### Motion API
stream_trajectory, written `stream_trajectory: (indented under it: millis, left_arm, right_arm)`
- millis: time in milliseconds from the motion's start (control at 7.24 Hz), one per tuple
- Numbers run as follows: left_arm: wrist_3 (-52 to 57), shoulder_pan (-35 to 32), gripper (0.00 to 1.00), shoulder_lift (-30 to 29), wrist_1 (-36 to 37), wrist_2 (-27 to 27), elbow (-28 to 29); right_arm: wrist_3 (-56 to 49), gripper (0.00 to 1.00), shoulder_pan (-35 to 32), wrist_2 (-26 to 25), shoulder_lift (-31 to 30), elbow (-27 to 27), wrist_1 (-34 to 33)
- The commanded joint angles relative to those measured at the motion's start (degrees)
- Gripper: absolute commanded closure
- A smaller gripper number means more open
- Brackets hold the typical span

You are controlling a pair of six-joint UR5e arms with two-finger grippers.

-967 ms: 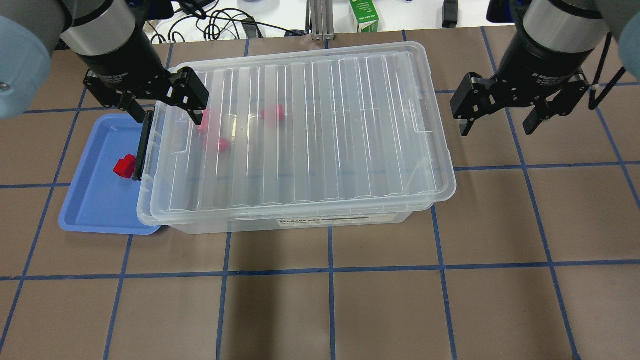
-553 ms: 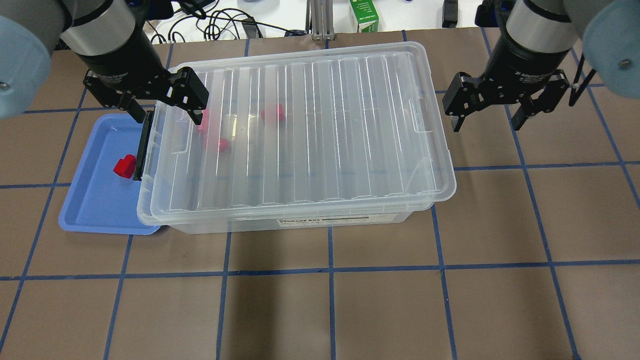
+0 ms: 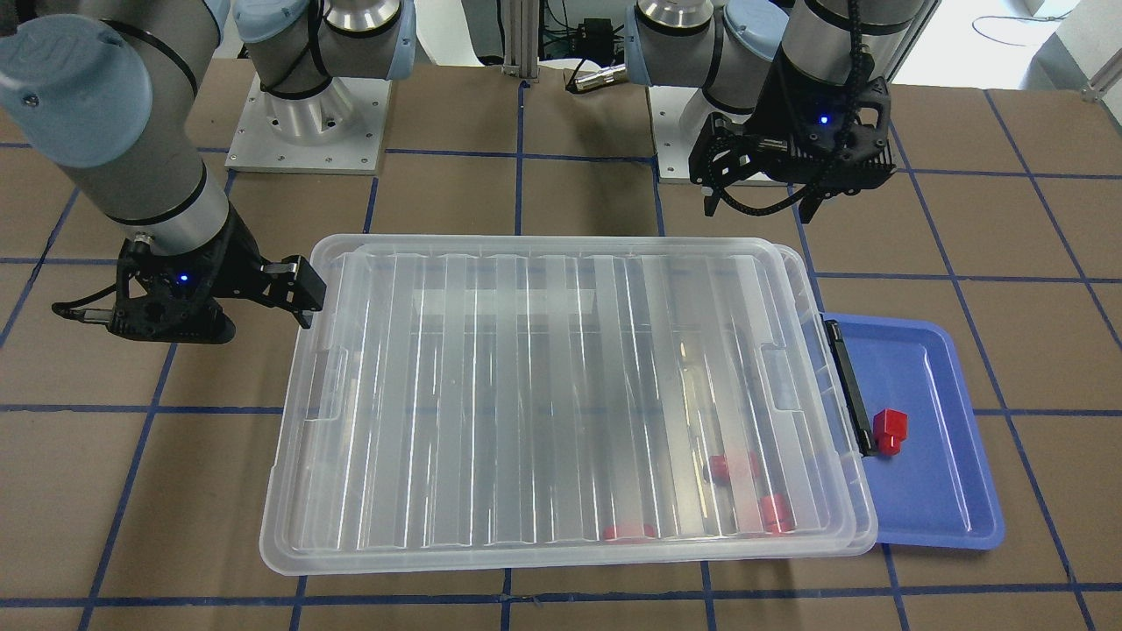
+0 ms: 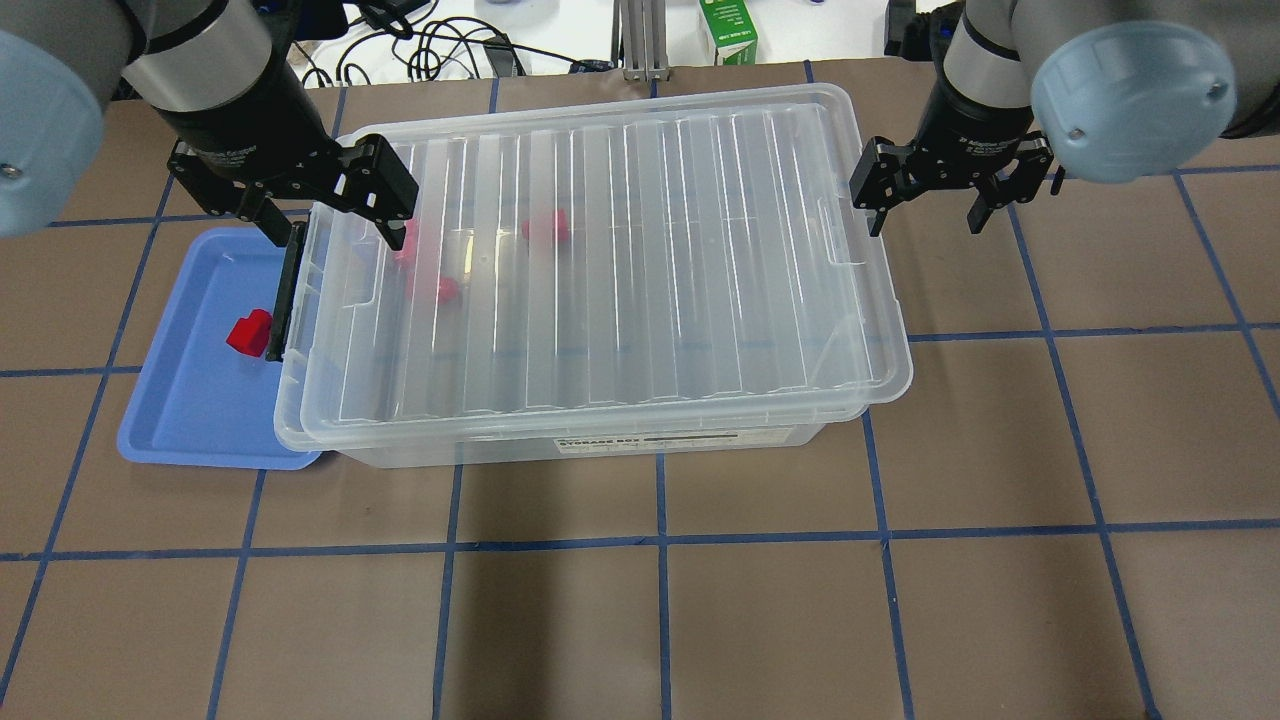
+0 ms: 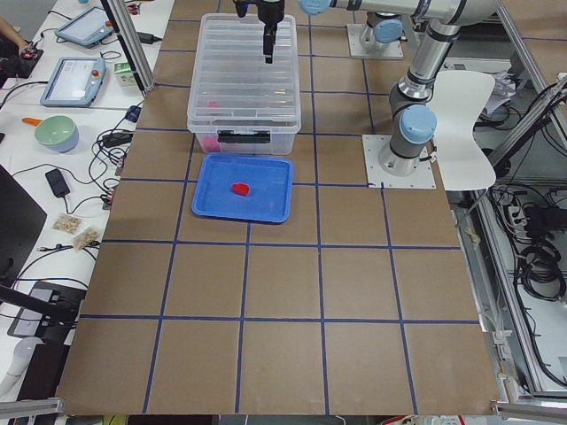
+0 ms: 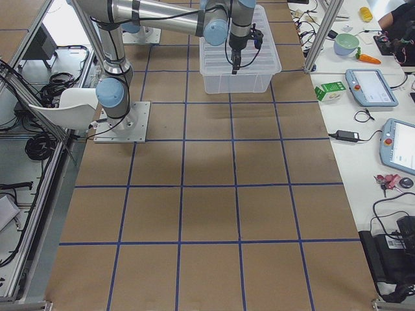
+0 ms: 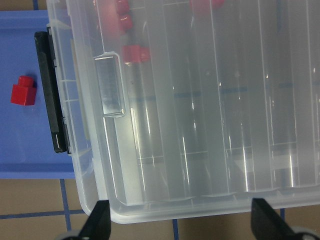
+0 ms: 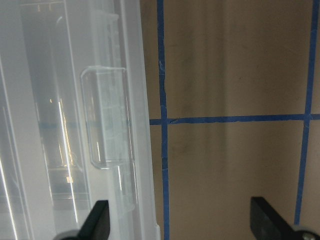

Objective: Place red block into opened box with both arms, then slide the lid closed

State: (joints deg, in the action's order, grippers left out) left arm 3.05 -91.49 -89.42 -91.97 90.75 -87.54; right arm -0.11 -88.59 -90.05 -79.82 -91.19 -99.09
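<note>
Now the lid [image 4: 620, 260] lies on the box [image 4: 600, 448], shifted slightly toward the robot's right. Three red blocks [image 4: 545, 228] sit inside beneath it. Another red block [image 4: 250, 332] lies on the tray [image 4: 190, 420], just beside the box's black bar [image 4: 285, 300]. The left gripper [image 4: 338, 236] hangs over the lid's left end, fingers wide and empty. The right gripper [image 4: 927, 225] hovers just beside the right end, fingers wide and empty.

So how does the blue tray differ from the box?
The tray is opaque blue; the box is clear. The tray is smaller, shallower and uncovered; the box has a lid on it. The tray holds one red block; the box holds three. Both are rectangular plastic.
</note>
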Motion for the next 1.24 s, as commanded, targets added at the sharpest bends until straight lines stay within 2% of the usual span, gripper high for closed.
stream_trajectory:
  millis: [0, 967, 1105]
  left_arm:
    - [-0.1, 0.0, 0.0, -0.1, 0.0, 0.0, 0.0]
    - [-0.1, 0.0, 0.0, -0.1, 0.0, 0.0, 0.0]
    - [-0.1, 0.0, 0.0, -0.1, 0.0, 0.0, 0.0]
  right_arm:
    - [-0.2, 0.0, 0.1, 0.0, 2.7, -0.3, -0.9]
    - [-0.2, 0.0, 0.4, -0.4, 5.1, -0.3, -0.9]
    - [-0.3, 0.0, 0.5, -2.8, 5.1, -0.3, -0.9]
